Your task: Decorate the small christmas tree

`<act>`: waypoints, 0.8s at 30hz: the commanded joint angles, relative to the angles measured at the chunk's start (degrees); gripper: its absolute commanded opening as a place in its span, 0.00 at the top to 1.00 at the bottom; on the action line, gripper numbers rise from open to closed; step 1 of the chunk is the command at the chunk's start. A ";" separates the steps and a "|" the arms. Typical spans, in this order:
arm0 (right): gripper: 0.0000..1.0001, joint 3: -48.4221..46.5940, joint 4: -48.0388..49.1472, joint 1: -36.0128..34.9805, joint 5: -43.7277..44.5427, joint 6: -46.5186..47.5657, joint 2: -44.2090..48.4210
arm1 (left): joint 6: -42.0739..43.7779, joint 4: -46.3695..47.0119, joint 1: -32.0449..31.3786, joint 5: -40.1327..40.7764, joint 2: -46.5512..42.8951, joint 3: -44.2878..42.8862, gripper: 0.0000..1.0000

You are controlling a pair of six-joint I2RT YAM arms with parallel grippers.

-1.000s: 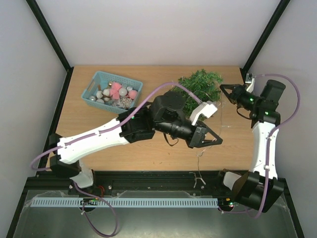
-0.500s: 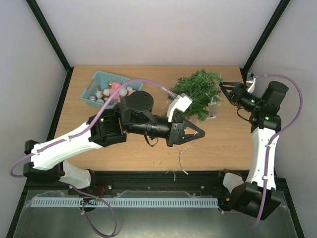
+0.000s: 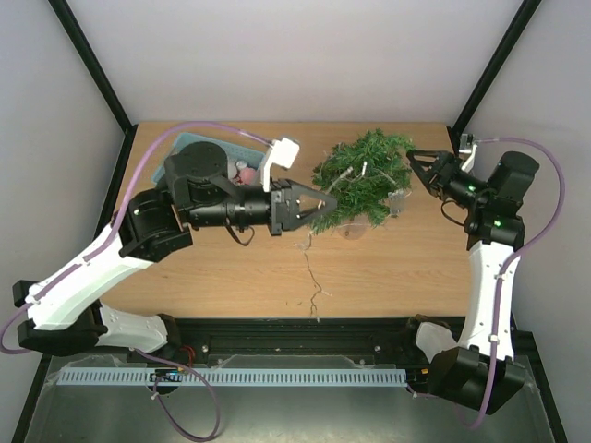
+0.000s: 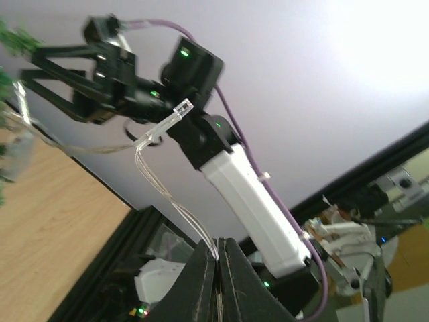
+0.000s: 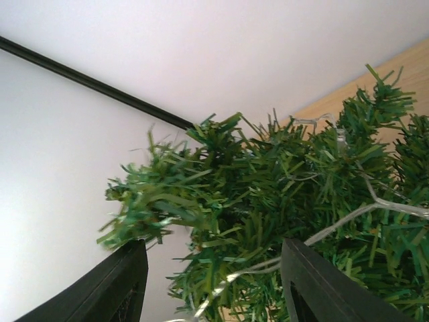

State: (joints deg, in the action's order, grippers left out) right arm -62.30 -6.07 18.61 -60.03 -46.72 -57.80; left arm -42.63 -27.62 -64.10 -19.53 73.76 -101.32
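Note:
The small christmas tree (image 3: 367, 173) stands at the back right of the table, its green branches filling the right wrist view (image 5: 288, 194). My left gripper (image 3: 323, 201) is at the tree's left side, shut on a thin clear light string (image 4: 175, 201) with a small clear bulb (image 4: 181, 107). The string drapes over the tree (image 5: 348, 218) and trails down across the table (image 3: 311, 277). My right gripper (image 3: 416, 169) is open at the tree's right side, with branches between its fingers (image 5: 320, 282) but not pinched.
A teal basket (image 3: 238, 148) with pink and silver ornaments (image 3: 246, 173) sits at the back left, mostly hidden under my left arm. The string's loose end hangs over the table's front edge (image 3: 314, 314). Walls close in on both sides.
My right gripper has stayed in place at the tree's right side. My left arm swung from the front right to the tree's left side, pulling the string across the tree.

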 commanded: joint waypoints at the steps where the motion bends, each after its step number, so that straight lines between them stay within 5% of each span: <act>1: 0.44 -4.58 -0.95 -0.33 0.24 -1.16 2.21 | 0.23 -1.54 5.59 -4.03 -0.64 -1.72 0.98; 8: 0.44 -10.93 -22.36 -5.99 15.66 10.04 7.81 | 0.14 -0.91 16.98 -12.61 -0.19 -0.83 0.98; 18: 0.45 -8.91 -24.95 -15.90 12.68 12.18 12.14 | -2.92 5.46 28.38 -21.77 -0.38 2.75 0.98; 24: 0.47 -11.43 -31.56 -28.37 16.87 20.77 10.09 | -5.14 9.78 31.22 -24.16 1.04 3.65 0.98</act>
State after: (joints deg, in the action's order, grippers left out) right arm -72.23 -32.25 -3.22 -45.63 -32.12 -47.09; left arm -45.52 -22.90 -34.15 -39.64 74.13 -97.95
